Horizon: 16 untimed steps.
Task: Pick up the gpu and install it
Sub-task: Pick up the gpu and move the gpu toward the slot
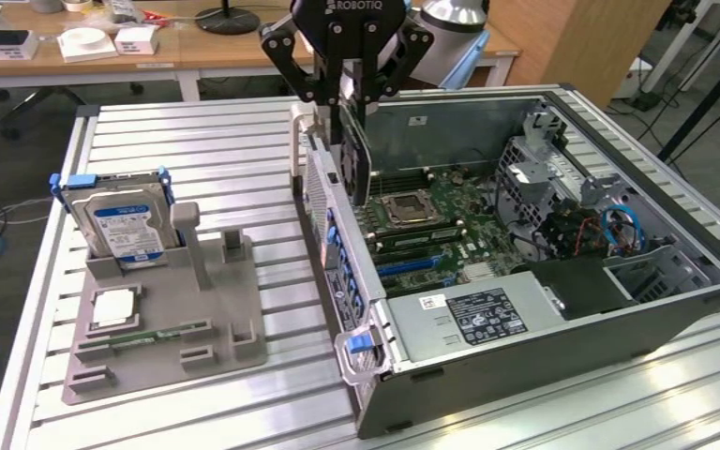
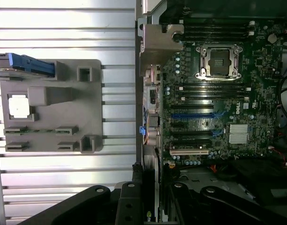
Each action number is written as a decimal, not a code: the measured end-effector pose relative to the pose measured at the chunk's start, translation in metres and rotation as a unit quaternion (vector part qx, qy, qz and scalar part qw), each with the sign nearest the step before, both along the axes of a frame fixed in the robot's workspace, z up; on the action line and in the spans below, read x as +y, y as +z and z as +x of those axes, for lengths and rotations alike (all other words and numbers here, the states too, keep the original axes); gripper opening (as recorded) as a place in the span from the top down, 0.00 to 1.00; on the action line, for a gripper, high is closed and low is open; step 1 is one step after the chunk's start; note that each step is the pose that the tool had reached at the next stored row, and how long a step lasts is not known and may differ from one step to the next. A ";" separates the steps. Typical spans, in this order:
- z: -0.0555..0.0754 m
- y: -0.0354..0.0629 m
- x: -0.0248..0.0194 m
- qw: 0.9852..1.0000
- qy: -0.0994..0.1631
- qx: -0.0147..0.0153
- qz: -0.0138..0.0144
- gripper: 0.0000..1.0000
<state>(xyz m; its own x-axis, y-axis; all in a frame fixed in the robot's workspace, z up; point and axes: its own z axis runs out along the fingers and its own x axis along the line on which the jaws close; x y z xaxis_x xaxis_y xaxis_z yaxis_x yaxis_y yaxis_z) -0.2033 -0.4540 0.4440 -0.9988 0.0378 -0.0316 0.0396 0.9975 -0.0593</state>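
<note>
My gripper [image 1: 349, 92] hangs over the left wall of the open computer case [image 1: 660, 309], shut on the gpu [image 1: 357, 159]. The gpu is a thin dark card that hangs upright, edge-on, with its lower end just above the motherboard [image 1: 442, 230] beside the case's rear wall. In the wrist view the gpu [image 2: 151, 208] shows as a narrow blade between my gripper's [image 2: 151, 199] black fingers. The blue expansion slot [image 2: 192, 115] and the black ones beside it lie on the motherboard [image 2: 237, 101] ahead of the card.
A grey holder tray [image 1: 160, 328] stands on the slatted metal table [image 1: 561, 412], at the exterior view's left. It carries an upright silver hard drive [image 1: 123, 223], a processor chip [image 1: 112, 307] and a green memory stick [image 1: 147, 336]. The power supply [image 1: 486, 314] fills the case's near corner.
</note>
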 end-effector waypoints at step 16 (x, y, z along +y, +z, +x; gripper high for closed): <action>0.007 0.0000 0.0000 1.000 0.000 0.000 0.000 0.74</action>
